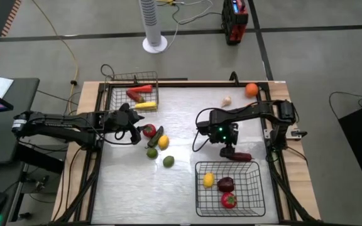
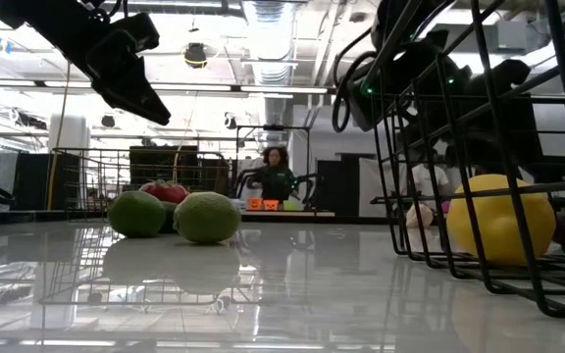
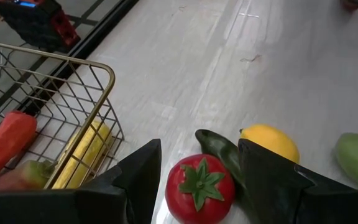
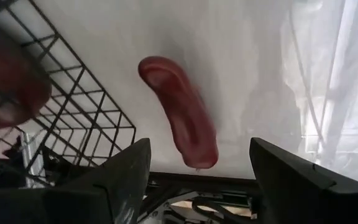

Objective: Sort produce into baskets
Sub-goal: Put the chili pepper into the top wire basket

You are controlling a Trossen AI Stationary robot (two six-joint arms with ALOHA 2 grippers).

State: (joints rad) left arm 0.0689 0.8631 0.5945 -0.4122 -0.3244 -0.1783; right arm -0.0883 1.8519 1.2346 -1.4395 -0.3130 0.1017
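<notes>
Maroon long pepper (image 4: 180, 112) flat on the table just outside the black basket's (image 1: 254, 164) far rim, lengthwise between the wide-spread fingers of the right gripper (image 4: 197, 162), near the right edge. Farther toward the left edge, red tomato (image 3: 199, 186) centred between the left gripper's (image 3: 199, 155) parted fingers, beside the gold-rimmed basket (image 3: 98, 106).

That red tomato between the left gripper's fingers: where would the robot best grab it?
Probably from straight above, across the tomato's round middle. The left gripper is open with one finger on each side. The green leafy top faces up, and a dark green vegetable lies against one side, so close gently.
</notes>
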